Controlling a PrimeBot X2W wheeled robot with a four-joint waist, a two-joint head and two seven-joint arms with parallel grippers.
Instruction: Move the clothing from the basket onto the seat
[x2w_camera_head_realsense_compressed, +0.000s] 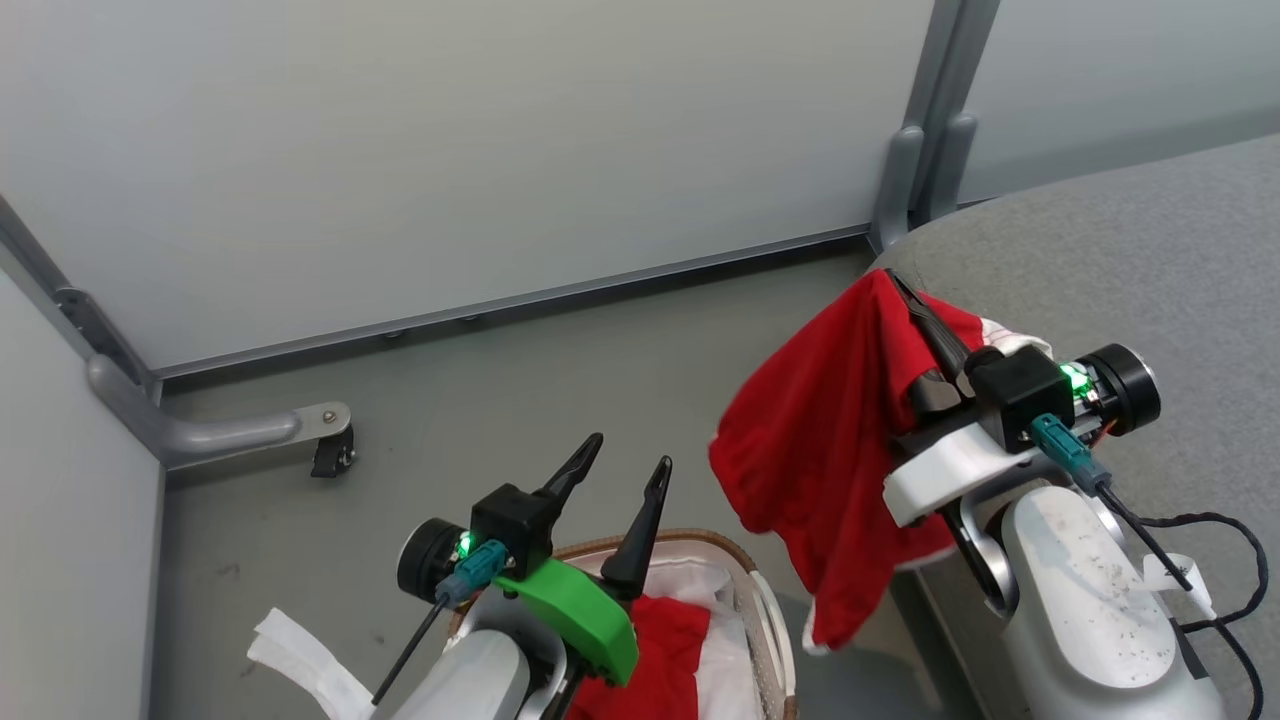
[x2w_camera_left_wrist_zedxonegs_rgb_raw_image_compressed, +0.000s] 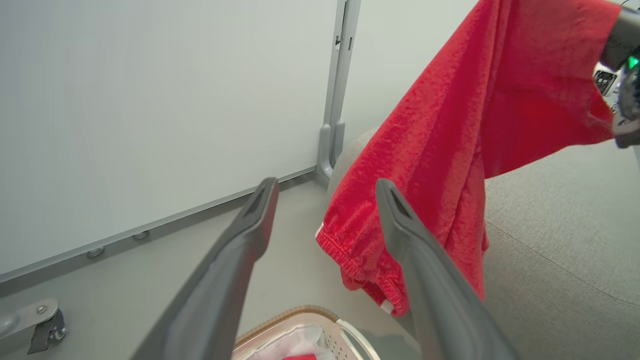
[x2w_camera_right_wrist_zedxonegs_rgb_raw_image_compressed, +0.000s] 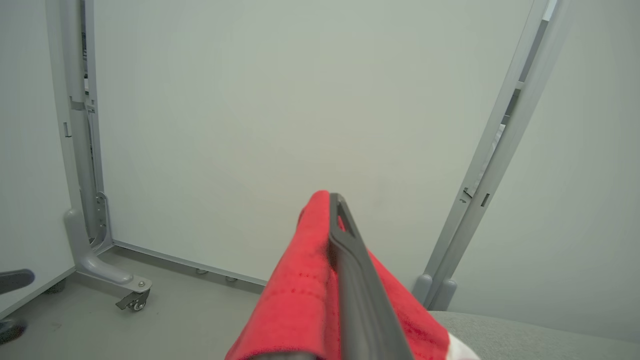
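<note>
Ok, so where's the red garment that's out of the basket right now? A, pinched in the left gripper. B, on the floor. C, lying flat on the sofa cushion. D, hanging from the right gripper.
D: the red garment dangles from the shut right gripper at the edge of the sofa cushion; the left gripper is open and empty.

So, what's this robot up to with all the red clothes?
It is shifting laundry from the basket to the grey sofa cushion. Its right claw is shut on a red garment that hangs in the air by the cushion's edge, not yet laid down. Its left claw is open and empty above the basket, where more red clothing lies.
</note>
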